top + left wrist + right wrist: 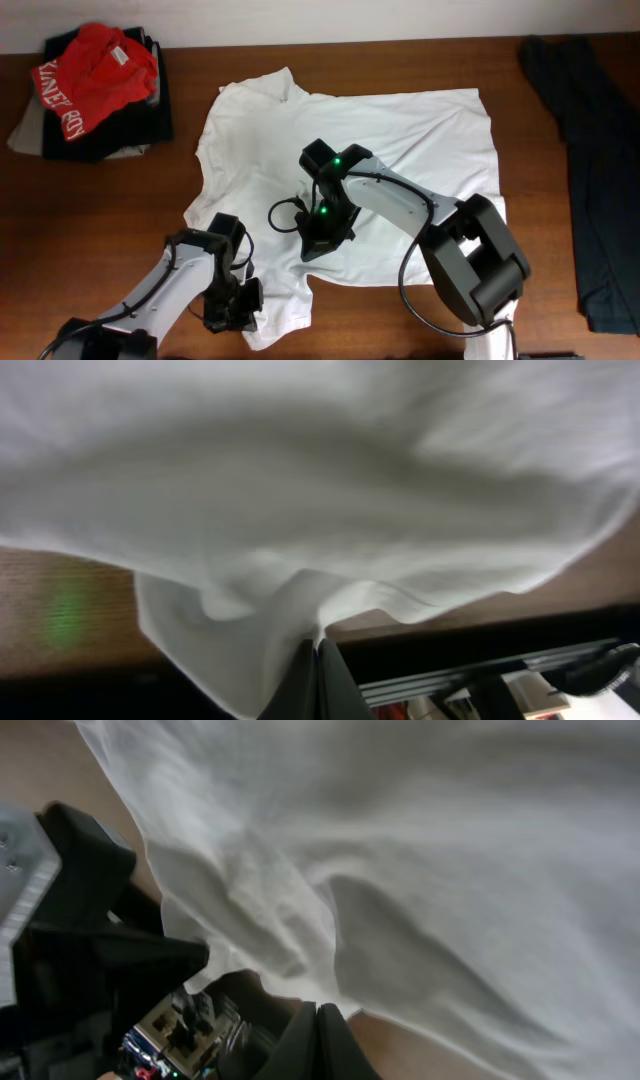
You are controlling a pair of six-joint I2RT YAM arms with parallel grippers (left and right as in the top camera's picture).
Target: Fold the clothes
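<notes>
The clothes are one white T-shirt (400,130) lying spread and rumpled on the brown table (120,220), plain side up. At the shirt's near left corner, my left gripper (240,305) is shut. In the left wrist view its closed fingertips (318,650) pinch a peak of the white cloth (300,480). My right gripper (312,250) is at the near hem in the middle, also shut. In the right wrist view the T-shirt's (450,840) edge meets the tip of that gripper (317,1012), and the fabric lifts away from it in folds.
A red shirt with white lettering (90,75) lies on a pile of dark clothes (120,135) at the far left. A long dark garment (590,150) runs down the right side. The table's near edge is just behind the left gripper.
</notes>
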